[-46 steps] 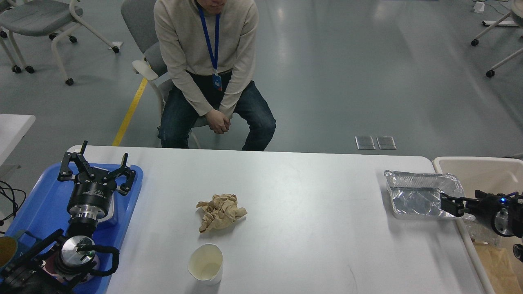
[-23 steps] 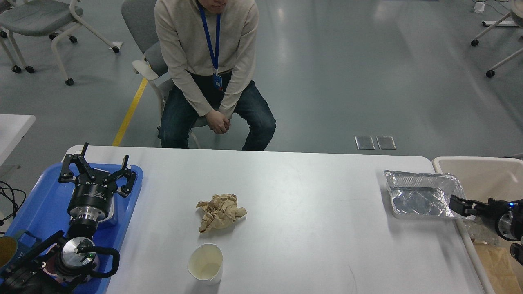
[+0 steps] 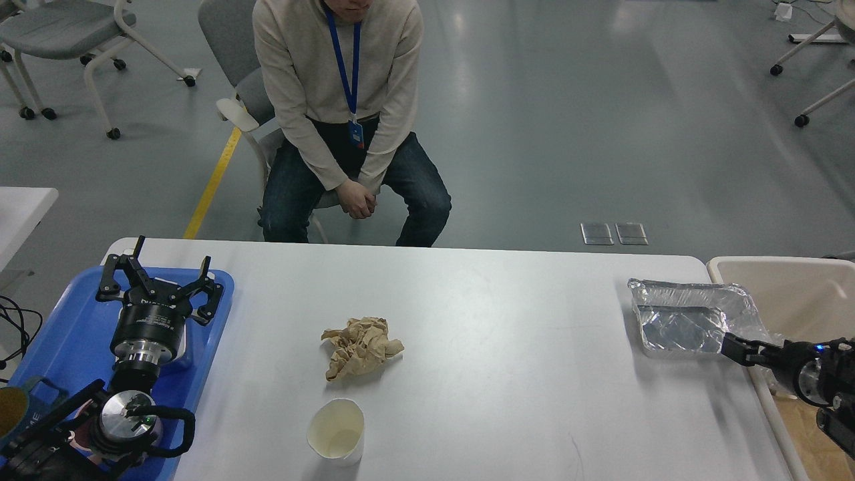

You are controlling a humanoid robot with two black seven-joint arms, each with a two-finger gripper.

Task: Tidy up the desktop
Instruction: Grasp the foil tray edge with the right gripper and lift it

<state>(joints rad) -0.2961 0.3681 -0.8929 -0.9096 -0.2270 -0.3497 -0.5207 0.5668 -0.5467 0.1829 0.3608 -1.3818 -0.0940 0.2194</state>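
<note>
The desktop (image 3: pixel 507 374) is a wide white-grey tabletop. On it lie a crumpled brown paper (image 3: pixel 361 347) at centre left, a white paper cup (image 3: pixel 336 431) near the front edge, and a silver foil tray (image 3: pixel 688 317) at the far right. My left gripper (image 3: pixel 157 277) is open and empty, over the blue tray. My right gripper (image 3: pixel 733 349) is at the foil tray's near right corner. It looks small and dark, so I cannot tell its fingers apart or whether it touches the tray.
A blue plastic tray (image 3: pixel 60 334) sits on the table's left end under my left arm. A beige bin (image 3: pixel 788 284) stands past the table's right edge. A seated person (image 3: pixel 340 120) faces the far edge.
My right gripper has come down a little at the foil tray's right rim. The left gripper has barely shifted. The items on the table have not moved.
</note>
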